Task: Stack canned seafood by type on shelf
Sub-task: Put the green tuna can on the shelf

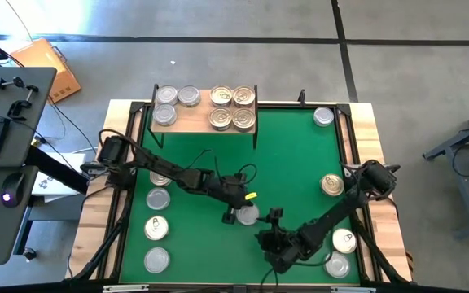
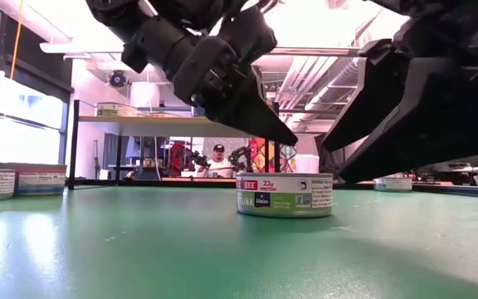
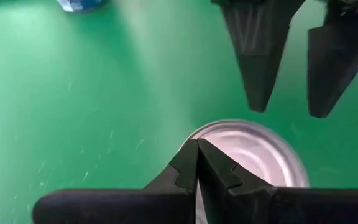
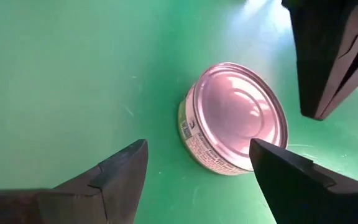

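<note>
**Lining up on the loose silver tin**

Hovering over the silver-lidded tin (image 4: pixel 235 118) at the middle of the green mat (image 1: pixel 283 155), your right end effector (image 4: pixel 197 171) stood spread, wide enough to straddle it from the near side. Your left end effector (image 3: pixel 197 163) was pressed together and empty, tips just over the tin's far-left rim, not touching it. You had the shelf (image 1: pixel 206 120) at the far edge already sorted: silver tins left, gold-lidded tins (image 1: pixel 233 107) right.

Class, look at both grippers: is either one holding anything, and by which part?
Nothing is held. The left gripper is shut, empty, above the silver-lidded can; the right gripper is open beside it.
</note>
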Controlling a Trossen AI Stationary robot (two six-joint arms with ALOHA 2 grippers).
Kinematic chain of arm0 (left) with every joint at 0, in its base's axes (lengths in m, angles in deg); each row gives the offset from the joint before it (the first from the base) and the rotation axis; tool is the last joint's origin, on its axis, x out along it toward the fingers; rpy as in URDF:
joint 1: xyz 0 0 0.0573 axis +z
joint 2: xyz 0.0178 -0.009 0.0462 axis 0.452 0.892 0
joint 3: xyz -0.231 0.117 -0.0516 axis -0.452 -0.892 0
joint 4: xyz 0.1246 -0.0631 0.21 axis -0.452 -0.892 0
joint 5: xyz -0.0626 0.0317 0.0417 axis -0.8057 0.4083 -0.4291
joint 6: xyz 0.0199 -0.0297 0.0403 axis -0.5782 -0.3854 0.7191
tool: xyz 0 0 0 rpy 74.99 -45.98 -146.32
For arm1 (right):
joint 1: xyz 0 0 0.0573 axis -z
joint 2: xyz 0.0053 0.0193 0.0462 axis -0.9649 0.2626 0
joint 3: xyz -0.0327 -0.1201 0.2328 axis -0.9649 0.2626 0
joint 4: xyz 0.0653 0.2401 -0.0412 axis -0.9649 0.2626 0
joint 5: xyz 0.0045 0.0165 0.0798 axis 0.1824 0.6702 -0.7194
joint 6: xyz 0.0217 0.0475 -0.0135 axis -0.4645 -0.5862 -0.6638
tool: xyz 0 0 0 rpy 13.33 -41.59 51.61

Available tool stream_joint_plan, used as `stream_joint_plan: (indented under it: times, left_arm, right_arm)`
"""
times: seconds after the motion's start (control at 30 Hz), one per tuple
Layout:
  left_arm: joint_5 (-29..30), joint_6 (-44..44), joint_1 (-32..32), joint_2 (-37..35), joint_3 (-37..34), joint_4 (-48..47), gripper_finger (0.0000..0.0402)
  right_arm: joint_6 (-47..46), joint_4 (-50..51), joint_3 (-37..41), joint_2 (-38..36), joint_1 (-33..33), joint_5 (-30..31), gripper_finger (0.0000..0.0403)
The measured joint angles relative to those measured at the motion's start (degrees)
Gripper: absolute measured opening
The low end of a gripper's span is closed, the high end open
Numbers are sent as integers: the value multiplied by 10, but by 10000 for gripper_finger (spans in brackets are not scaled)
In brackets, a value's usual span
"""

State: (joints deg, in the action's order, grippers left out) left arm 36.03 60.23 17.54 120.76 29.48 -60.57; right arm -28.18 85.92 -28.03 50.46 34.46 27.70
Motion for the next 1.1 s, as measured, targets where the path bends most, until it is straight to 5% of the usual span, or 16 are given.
stream_joint_plan:
  times: [0.53, 1.1]
  left_arm:
    - [3, -14, 33, 55, 1, -14, 0]
    - [3, -15, 16, 10, 2, -13, 0]
  right_arm:
    - [-14, 0, 0, 0, 7, -9, 277]
    - [-29, 28, 0, 0, 4, -33, 277]
